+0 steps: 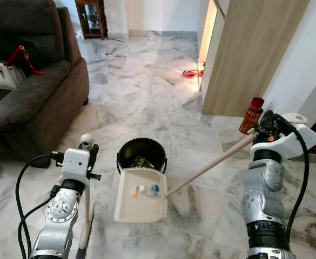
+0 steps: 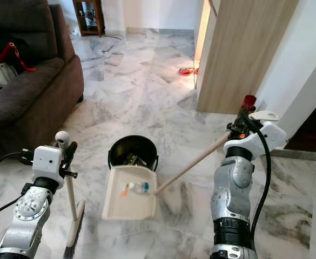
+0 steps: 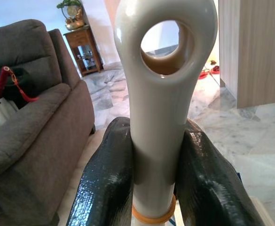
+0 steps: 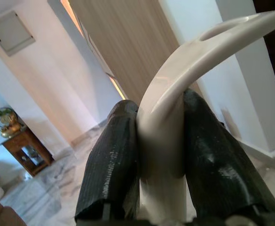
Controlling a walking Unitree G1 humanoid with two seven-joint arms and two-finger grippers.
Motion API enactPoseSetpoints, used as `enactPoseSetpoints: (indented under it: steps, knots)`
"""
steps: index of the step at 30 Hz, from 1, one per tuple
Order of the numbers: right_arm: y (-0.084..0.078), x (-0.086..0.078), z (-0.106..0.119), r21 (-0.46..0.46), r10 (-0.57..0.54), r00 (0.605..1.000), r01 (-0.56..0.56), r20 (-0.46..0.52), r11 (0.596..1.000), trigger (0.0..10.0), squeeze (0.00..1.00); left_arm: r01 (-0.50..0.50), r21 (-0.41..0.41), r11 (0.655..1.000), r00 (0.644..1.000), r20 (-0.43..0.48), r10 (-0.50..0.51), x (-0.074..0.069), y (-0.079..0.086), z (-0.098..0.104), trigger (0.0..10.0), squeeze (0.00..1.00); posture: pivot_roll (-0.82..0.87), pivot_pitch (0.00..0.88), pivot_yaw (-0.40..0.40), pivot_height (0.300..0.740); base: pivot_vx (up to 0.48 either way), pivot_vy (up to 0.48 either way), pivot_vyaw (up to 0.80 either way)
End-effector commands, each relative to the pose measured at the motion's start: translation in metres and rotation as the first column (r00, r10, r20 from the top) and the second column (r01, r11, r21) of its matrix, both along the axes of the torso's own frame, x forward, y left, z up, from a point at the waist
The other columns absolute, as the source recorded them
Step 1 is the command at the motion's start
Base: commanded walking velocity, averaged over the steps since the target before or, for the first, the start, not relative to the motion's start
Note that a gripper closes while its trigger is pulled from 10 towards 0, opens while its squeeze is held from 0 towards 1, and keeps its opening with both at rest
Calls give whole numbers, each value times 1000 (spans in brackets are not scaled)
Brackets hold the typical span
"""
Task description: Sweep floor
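Observation:
My left gripper [image 1: 87, 152] is shut on the cream broom handle [image 1: 86, 208], which stands upright at my left with its brush head low on the marble floor. In the left wrist view both black fingers [image 3: 109, 183] clamp the handle [image 3: 158, 117] just below its hanging loop. My right gripper [image 1: 267, 125] is shut on the curved end of the dustpan's long wooden handle [image 1: 212, 164]. The cream dustpan [image 1: 140, 195] is tilted against a black bin [image 1: 141, 154], with small bits of litter [image 1: 147, 190] lying in it. In the right wrist view the fingers [image 4: 113, 160] pinch the cream grip [image 4: 175, 103].
A dark brown sofa [image 1: 33, 91] with a red-strapped bag fills the left side. A wooden panel wall [image 1: 249, 54] and white wall stand to the right, with a red-capped bottle [image 1: 251, 115] at their foot. Open marble floor [image 1: 147, 75] stretches ahead toward a small cabinet [image 1: 91, 19].

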State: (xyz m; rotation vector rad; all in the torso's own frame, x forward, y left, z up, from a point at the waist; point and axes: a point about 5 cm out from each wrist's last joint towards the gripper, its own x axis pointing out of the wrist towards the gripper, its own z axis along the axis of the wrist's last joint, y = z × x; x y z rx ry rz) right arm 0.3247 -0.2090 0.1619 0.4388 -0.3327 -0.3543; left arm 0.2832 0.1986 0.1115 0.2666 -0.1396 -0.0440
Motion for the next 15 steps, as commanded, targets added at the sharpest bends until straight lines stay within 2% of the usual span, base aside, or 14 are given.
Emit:
enactPoseSetpoints:
  steps: [1,12,15]
  knots:
    - [0,1,24,25,-5,995,3,97,1000,10000,0,5,8,1000,999,52,-6,2,-2,12,10000,0,137,2,-6,740,0,277,0]
    - [3,2,25,30,14,995,-17,98,999,10000,0,-17,-33,999,998,58,19,4,-2,14,10000,0,136,0,-10,740,0,308,0]
    - [4,2,25,30,20,995,-23,97,999,10000,0,-16,-29,999,998,59,18,6,-4,15,10000,0,136,0,-10,740,0,0,0]
